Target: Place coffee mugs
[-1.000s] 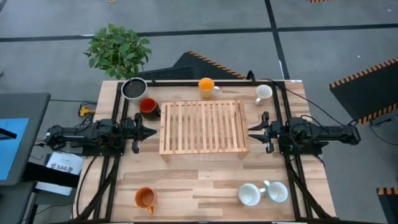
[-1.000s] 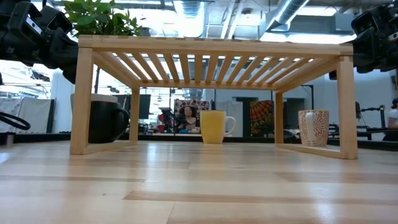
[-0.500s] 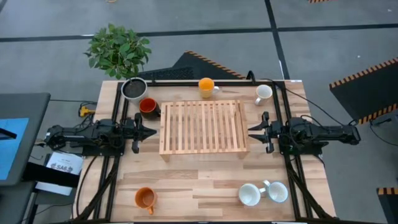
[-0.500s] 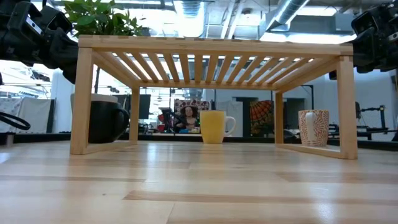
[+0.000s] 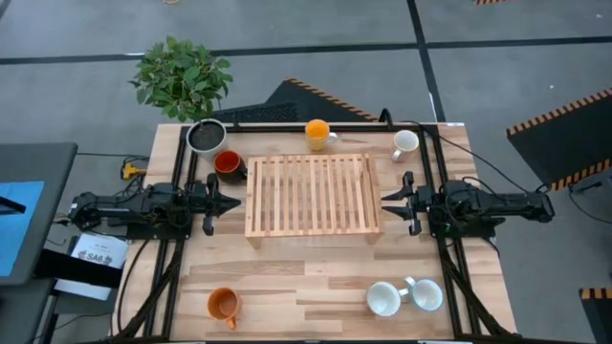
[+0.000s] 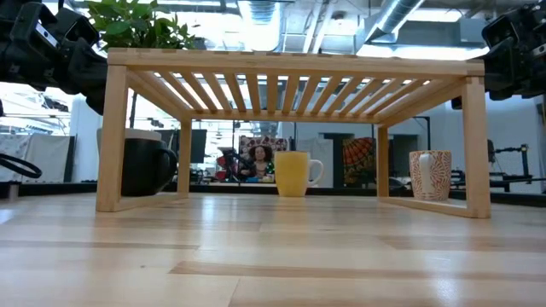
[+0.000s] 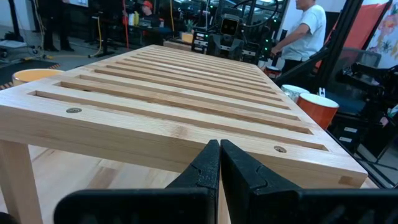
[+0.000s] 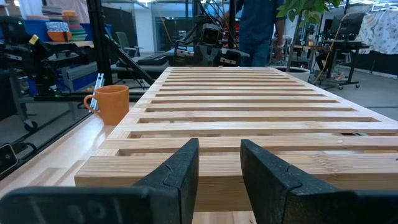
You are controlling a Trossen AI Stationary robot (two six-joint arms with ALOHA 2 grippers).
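at the table's centre stands a slatted wooden rack [image 5: 311,196]. the left gripper [image 5: 232,203], fingers pressed together, waits at nine o'clock; the right gripper [image 5: 386,200], fingers parted, at three. six coffee mugs [image 5: 317,133] ring the rack, all on the tabletop.

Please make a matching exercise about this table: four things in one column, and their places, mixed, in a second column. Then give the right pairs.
Things:
1. red mug
2. darker orange mug
3. yellow-orange mug
4. left gripper

Places:
A. at the table's near edge, left part
B. at the left side of the wooden rack
C. behind the rack, near the middle
D. beside the rack's far left corner

Pairs: 1-D, 2-A, 3-C, 4-B
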